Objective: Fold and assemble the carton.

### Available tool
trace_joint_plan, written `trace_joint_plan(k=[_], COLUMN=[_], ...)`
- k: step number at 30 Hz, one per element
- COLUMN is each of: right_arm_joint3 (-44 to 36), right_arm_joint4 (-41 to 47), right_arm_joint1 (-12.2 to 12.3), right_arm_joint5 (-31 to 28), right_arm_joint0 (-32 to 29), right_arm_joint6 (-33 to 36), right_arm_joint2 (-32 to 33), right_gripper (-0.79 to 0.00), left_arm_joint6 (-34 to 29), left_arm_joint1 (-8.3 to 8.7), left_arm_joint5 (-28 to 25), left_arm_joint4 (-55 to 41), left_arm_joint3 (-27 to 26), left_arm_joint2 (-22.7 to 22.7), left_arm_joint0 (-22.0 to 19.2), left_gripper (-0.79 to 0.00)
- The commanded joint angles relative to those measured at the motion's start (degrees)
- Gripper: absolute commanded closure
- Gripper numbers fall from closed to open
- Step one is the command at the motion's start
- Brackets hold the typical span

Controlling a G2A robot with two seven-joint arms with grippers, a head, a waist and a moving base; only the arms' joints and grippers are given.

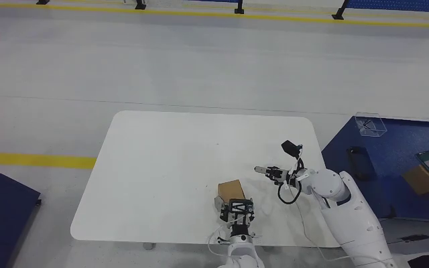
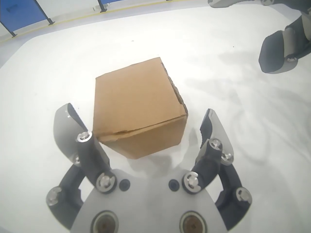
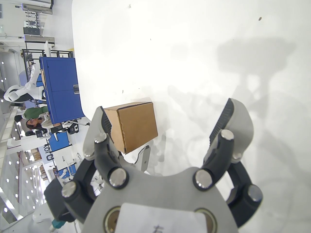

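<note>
Jaws gape wide on both arms, holding nothing: left jaws just short of the closed carton (image 2: 136, 103), right jaws off to its side. It sits near the desk's (image 1: 167, 167) front edge. Probably light, stiff, easily dented — grip opposite flat faces.

white table (image 1: 167, 167) | blue cabinet (image 1: 395, 147) beside it | yellow floor line (image 1: 40, 161)

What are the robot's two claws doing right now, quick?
Left gripper: open, holding nothing, right by the box.
Right gripper: open, holding nothing.
</note>
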Motion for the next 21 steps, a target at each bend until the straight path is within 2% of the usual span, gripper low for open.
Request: trace_joint_plan(k=[1,4,10,14,18,21], right_arm_joint3=[0.0,0.0,0.0,0.0,0.0,0.0], right_arm_joint4=[0.0,0.0,0.0,0.0,0.0,0.0], right_arm_joint1=[0.0,0.0,0.0,0.0,0.0,0.0], right_arm_joint5=[0.0,0.0,0.0,0.0,0.0,0.0], right_arm_joint0=[0.0,0.0,0.0,0.0,0.0,0.0], right_arm_joint6=[0.0,0.0,0.0,0.0,0.0,0.0], right_arm_joint2=[0.0,0.0,0.0,0.0,0.0,0.0], right_gripper=[-0.785,-0.785,-0.785,-0.785,-0.785,-0.785], left_arm_joint6=[0.8,2.4,4.6,5.7,6.6,7.4], left_arm_joint1=[-0.01,-0.01,0.22,0.38,0.54,0.66], left_arm_joint5=[-0.5,-0.8,-1.3,-1.4,-1.8,-1.9], left_arm_joint4=[-1.5,-3.4,-4.5,-5.0,-5.6,-5.8], left_arm_joint3=[0.0,0.1,-0.4,-0.8,-1.1,-1.6], left_arm_joint2=[-0.3,-1.1,-1.3,-1.8,-2.3,-2.8], left_arm_joint0=[0.0,0.0,0.4,0.7,1.1,1.3], left_gripper=[-0.785,-0.785,-0.505,-0.419,-0.379,-0.268])
